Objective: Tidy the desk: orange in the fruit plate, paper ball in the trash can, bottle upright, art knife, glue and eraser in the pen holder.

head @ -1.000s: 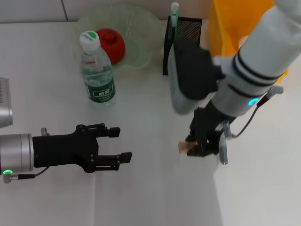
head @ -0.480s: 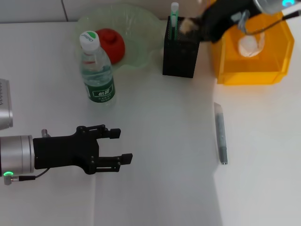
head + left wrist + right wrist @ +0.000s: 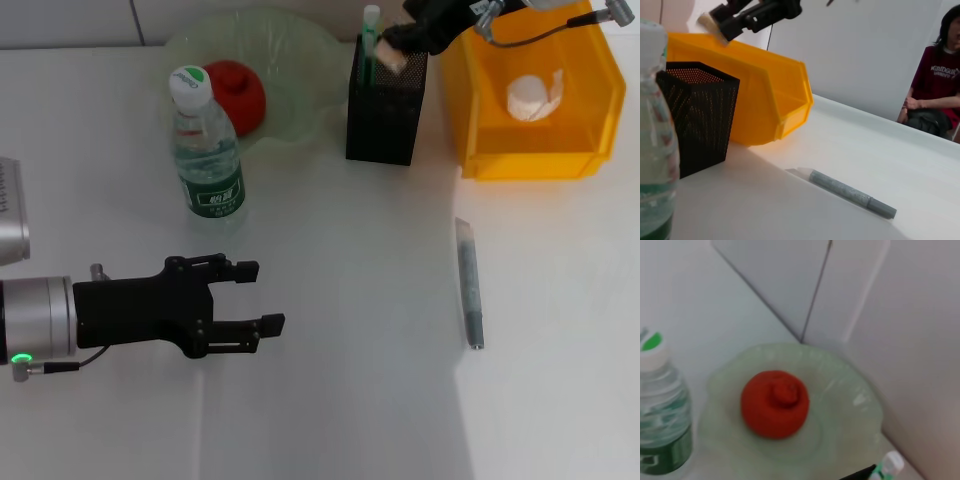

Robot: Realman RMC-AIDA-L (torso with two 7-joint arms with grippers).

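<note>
Counter (image 3: pixel 330 400): white; we see the art knife (image 3: pixel 469 285) lying loose on it.
Head view: right gripper (image 3: pixel 400 45) pinches the eraser (image 3: pixel 392 60) above the pen holder (image 3: pixel 385 110); left gripper (image 3: pixel 255 298) rests open, empty.
Left wrist view: the eraser sits near the rim; a release off-centre could drop it outside.
Right wrist view: orange (image 3: pixel 775 402) already in the fruit plate (image 3: pixel 850 440).
</note>
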